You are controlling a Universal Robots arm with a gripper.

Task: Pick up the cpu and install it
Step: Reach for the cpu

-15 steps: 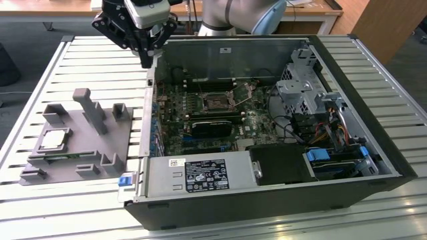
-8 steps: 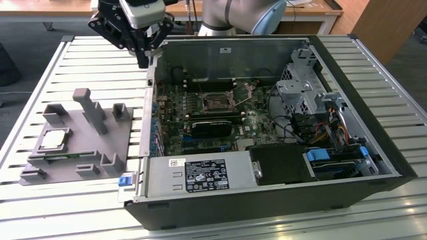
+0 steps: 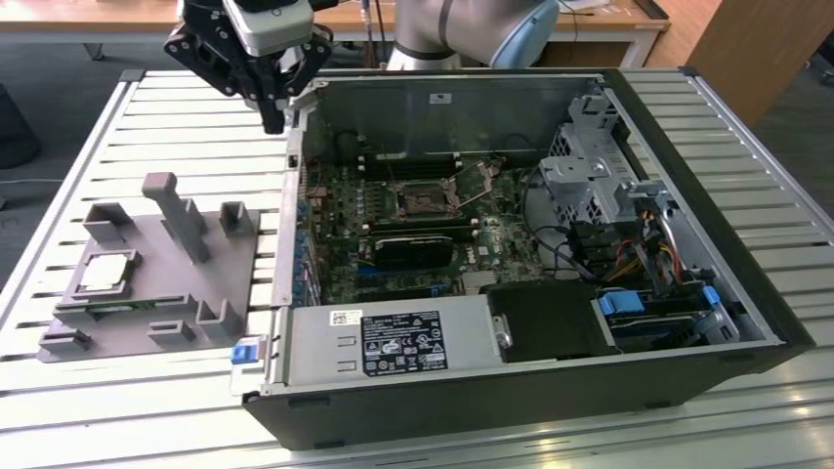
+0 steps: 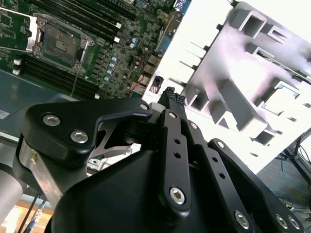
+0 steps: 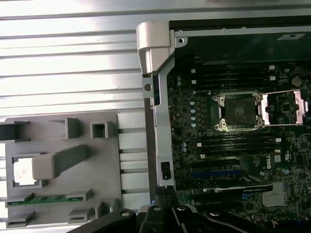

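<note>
The cpu (image 3: 107, 272) lies flat, silvery top upward, in a square recess of the grey plastic tray (image 3: 229, 278), on the side of the tray toward the exterior view's left. In the first wrist view an upright post of the tray partly covers the chip. A narrow green memory stick (image 5: 46, 199) lies in a slot of the same tray, just beside the cpu recess.

The tray rests on the slatted metal table (image 3: 156, 127). Just beside it, toward the exterior view's right, stands the open computer case (image 3: 521, 401), laid on its side with the interior facing up. Inside, the motherboard (image 3: 346, 225) is exposed. Its socket (image 3: 420, 200) is uncovered, and the first wrist view shows the metal frame swung open to one side.

The claw (image 3: 273, 122) hangs above the table at the far corner of the case, close to the case's side wall. It is well apart from the cpu and touches nothing. Its fingers are pressed together at the tips and hold nothing. In both wrist views the dark fingertips (image 4: 172, 94) point down at the strip where the case wall meets the table, between the tray and the motherboard. The pale arm (image 3: 456, 29) rises behind the case.
</note>
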